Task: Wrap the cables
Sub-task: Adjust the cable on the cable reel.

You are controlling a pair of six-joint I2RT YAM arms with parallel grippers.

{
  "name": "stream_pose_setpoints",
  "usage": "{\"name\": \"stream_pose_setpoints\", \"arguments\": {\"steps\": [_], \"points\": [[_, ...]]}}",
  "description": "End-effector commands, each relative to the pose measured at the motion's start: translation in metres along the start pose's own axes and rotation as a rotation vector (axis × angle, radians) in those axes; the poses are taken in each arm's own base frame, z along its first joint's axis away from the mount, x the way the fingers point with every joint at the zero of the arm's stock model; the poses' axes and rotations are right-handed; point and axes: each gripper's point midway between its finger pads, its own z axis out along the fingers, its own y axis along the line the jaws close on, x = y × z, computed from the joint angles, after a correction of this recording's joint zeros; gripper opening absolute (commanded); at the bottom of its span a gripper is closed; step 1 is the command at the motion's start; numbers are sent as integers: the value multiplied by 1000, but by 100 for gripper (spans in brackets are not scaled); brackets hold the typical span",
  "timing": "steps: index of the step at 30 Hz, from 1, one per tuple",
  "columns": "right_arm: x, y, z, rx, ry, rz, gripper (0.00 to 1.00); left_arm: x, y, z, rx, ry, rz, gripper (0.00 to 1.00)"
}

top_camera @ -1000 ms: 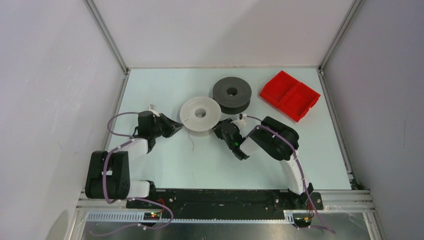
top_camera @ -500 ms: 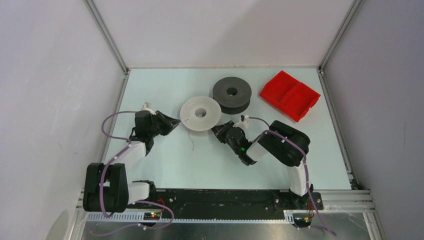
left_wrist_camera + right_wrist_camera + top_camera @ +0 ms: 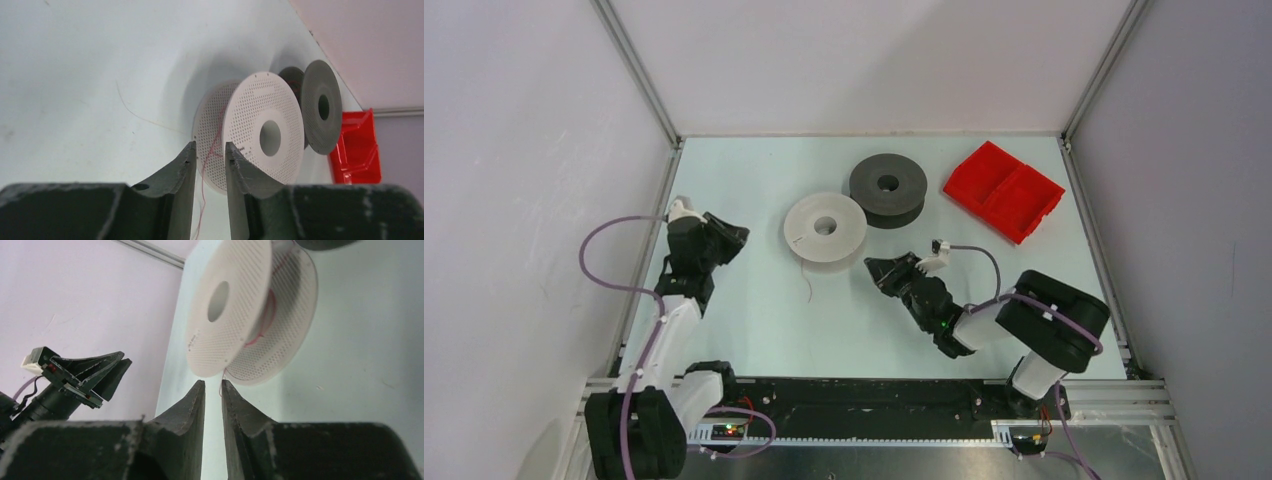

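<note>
Though faint overhead, cable (image 3: 214, 142) reddish close-up.

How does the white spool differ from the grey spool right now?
The white spool lies nearer the arms; the grey spool sits behind it, toward the red tray. The white spool's flanges are perforated, the grey spool's look plain. A loose strand trails from the white spool; none shows from the grey. Both lie flat, round, with a centre hole.

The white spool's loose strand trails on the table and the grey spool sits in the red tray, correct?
No. The grey spool sits on the table beside the white spool, outside the red tray; the top view shows it. The strand does trail.
</note>
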Motion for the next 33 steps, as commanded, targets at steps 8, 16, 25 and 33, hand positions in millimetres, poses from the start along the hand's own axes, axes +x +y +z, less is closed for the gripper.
{"name": "stream_pose_setpoints", "arguments": {"steps": [8, 16, 25, 33], "points": [[-61, 8, 17, -29, -119, -350, 32, -35, -7, -31, 20, -65, 234, 34], [-70, -16, 35, -28, 14, -290, 35, -7, -20, -10, 95, 113, 105, 36], [-53, 0, 87, -165, 271, -218, 45, -9, -22, -2, 123, 138, 87, 38], [-35, -4, 107, -189, 338, -123, 45, -5, -17, 2, 106, 149, 82, 39]]}}
